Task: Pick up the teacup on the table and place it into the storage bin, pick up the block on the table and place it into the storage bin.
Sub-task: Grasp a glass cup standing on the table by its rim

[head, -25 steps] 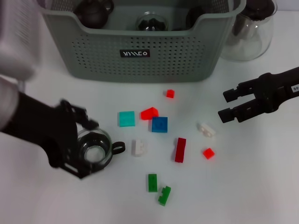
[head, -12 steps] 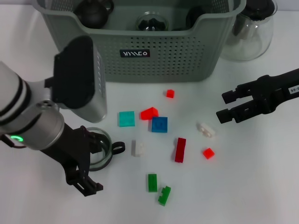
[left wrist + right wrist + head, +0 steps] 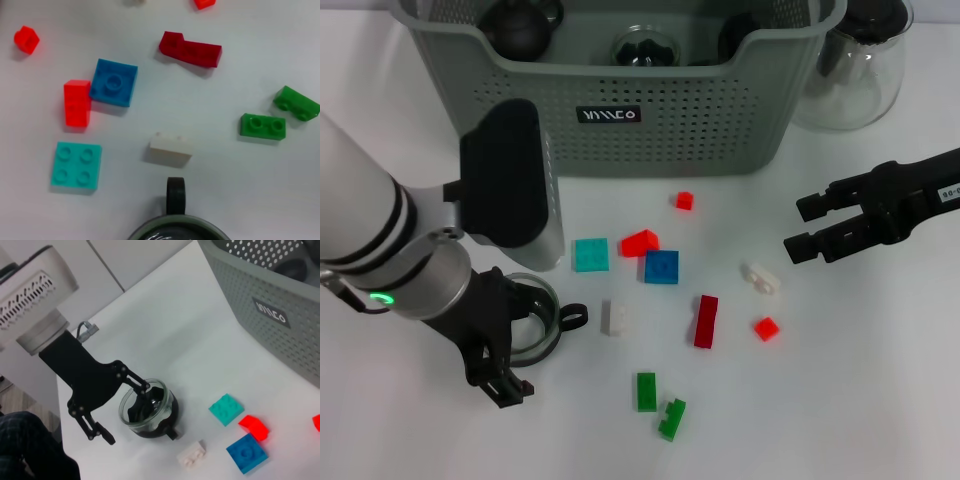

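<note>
Left hand [image 3: 510,340] is sitting at the teacup [image 3: 525,325], fingers apart and straddling the glass wall, one finger dipping inside the rim and the other hanging outside on the near side; not clamped yet, judging from the right wrist view. Teacup is standing upright on the white surface [image 3: 860,400], near the robot's left, its black handle [image 3: 573,317] pointing toward the white block [image 3: 616,316] just beside it. Left hand is clearly the nearer one for the cup. Right hand [image 3: 798,226] is hovering well apart on the right side, fingers spread, holding nothing, nearest to the small white block [image 3: 761,279] and the red cube [image 3: 766,328]. Between the hands, loose blocks are lying scattered: teal plate [image 3: 590,254], blue square [image 3: 661,267], dark red long block [image 3: 706,320], two green blocks [image 3: 658,402]. Storage bin [image 3: 620,125] is sitting at the far side, beyond the blocks, already holding dark teapots and a glass piece; so the cup needs lifting up and carrying forward over the near rim. Clear glass teapot [image 3: 855,70] is standing just beside the bin on the right.
</note>
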`<state>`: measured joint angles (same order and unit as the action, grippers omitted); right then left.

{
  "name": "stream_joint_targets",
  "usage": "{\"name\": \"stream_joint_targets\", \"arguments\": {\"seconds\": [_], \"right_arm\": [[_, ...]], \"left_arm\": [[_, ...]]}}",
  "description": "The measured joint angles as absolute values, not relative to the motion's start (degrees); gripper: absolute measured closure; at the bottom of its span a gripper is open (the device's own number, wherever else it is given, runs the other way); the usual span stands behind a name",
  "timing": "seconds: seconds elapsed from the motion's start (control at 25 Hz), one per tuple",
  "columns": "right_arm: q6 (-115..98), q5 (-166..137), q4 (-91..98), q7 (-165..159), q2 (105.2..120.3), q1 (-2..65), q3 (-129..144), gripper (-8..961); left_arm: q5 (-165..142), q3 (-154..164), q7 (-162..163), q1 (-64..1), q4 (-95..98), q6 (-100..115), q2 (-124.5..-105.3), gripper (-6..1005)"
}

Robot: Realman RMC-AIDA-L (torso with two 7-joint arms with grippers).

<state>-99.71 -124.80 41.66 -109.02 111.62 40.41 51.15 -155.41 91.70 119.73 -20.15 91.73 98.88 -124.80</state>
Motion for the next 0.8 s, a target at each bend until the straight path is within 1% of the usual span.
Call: {"name": "stream_joint_targets", "arguments": {"seconds": [0.56, 0.8], "right_arm": [[-99.57, -124.8, 41.66, -109.25, 111.42, 40.6, 51.15, 29], [-99.43, -124.8, 41.66, -109.38, 111.32, 40.52, 51.15, 28]], "left_arm": [[-156.1, 94.26, 120.41, -19.92, 90.17, 95.07, -124.8, 135], [-156.21, 94.72, 119.41, -19.63, 89.52, 94.71, -124.8, 197]]}}
